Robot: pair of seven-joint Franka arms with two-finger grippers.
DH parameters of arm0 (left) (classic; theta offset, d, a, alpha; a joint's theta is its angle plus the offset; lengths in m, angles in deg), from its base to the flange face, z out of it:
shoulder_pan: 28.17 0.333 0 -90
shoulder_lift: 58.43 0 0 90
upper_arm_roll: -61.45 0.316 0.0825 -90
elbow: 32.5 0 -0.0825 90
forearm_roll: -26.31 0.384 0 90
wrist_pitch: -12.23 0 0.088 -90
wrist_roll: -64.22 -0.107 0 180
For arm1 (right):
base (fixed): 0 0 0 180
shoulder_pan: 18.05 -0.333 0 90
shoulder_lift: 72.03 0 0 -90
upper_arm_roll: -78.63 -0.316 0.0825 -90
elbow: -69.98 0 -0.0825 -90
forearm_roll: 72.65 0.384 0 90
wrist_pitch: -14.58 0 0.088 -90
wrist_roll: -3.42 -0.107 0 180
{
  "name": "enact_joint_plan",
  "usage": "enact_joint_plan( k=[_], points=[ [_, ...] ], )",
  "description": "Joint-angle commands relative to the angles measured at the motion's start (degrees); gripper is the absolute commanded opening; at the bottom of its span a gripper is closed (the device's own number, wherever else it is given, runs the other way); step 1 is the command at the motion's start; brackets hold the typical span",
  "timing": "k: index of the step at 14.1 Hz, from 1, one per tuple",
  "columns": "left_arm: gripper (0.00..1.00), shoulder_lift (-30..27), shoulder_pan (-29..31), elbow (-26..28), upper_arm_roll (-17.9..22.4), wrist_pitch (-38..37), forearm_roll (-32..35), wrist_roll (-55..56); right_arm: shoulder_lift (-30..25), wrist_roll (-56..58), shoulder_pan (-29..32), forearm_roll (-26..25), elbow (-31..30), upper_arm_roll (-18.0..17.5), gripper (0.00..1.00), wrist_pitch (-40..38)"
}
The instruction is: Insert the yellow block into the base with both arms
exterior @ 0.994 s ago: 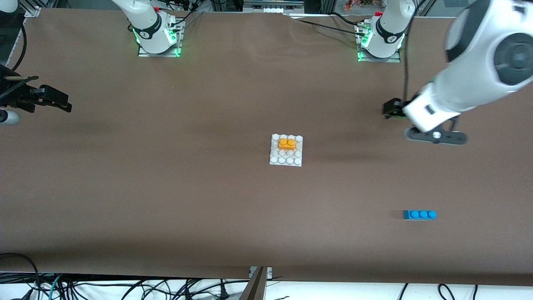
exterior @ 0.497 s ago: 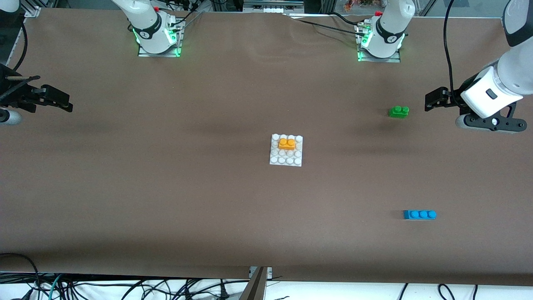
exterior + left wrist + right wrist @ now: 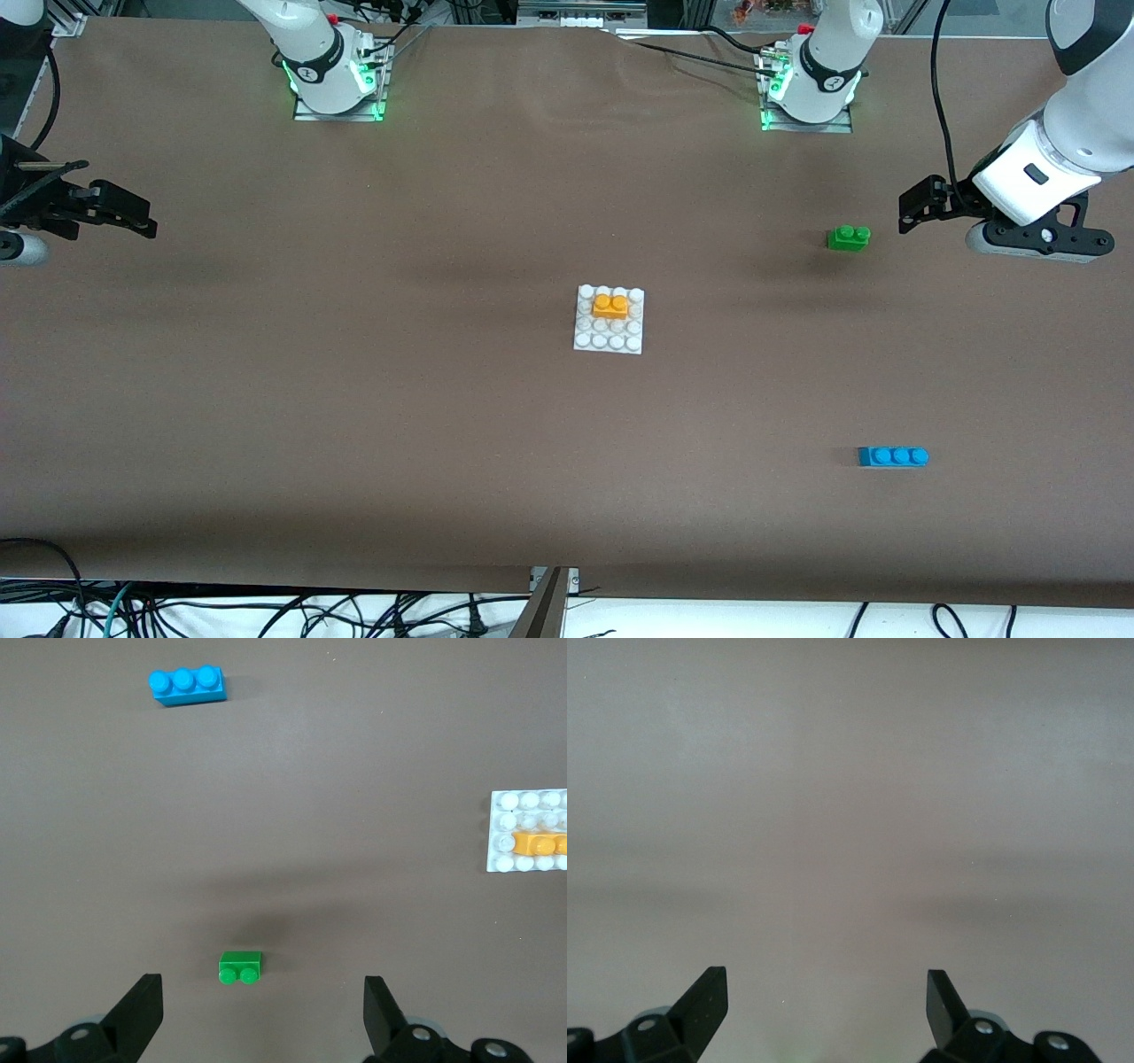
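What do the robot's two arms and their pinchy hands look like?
Both arms are smooth, white and rounded, with black bands at the joints, standing on metal bases that glow green. Black cables run along them. The left gripper and the right gripper are black, each with two flat, pointed fingers. A grey camera hangs beside each wrist.
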Motion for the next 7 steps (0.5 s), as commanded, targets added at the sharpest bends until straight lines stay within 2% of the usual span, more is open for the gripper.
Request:
enact_joint_plan(
  k=[1,7],
  points=[
    [1.00,-0.16,-0.37,-0.52,0.83,-0.33,-1.77,0.19,-0.13,-0.63,-0.05,0.21,0.78,-0.53,1.00,-0.06],
    [1.00,2.91,-1.16,-5.89,0.13,-4.90,-1.25,2.12,0.04,-0.54,-0.14,-0.14,0.96,-0.53,1.00,0.11]
  ],
)
